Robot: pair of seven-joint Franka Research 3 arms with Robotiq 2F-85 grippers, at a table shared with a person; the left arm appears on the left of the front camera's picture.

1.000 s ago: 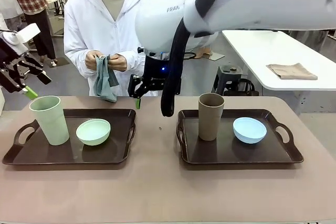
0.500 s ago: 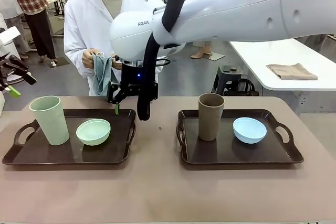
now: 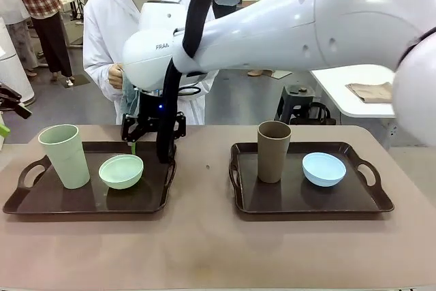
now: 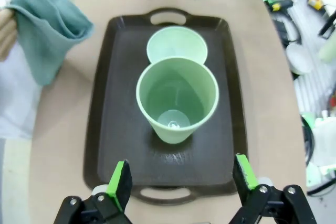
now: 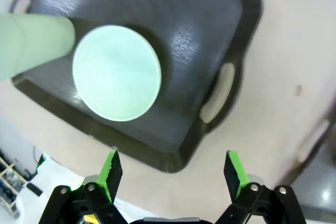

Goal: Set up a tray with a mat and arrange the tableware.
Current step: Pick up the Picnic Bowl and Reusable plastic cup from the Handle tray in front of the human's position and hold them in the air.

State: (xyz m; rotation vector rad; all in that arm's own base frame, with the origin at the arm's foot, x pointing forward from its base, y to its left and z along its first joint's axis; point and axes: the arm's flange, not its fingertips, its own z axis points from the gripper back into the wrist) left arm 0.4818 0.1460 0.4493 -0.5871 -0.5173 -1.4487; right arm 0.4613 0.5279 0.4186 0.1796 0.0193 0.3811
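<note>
Right gripper (image 5: 172, 165) hangs over the far edge of the left dark-brown plastic tray (image 3: 41, 204), jaws apart, by the pale green round plastic bowl (image 3: 121, 170). Likely clearing it for a mat. Left gripper (image 4: 182, 174) is spread to the left of the tall pale green plastic tumbler (image 4: 177, 100). Legible print: "FRA" lettering (image 3: 161, 47) on the right arm (image 3: 306, 25).

A pale green tumbler (image 4: 177, 100) and a pale green bowl (image 4: 176, 46) are seen on a dark tray (image 4: 107, 129), beyond the wide-spread left tool (image 4: 182, 167).

On left tray (image 3: 153, 187), tumbler (image 3: 65, 156) stands left of bowl (image 3: 121, 171); right tray (image 3: 272, 197) likewise.
</note>
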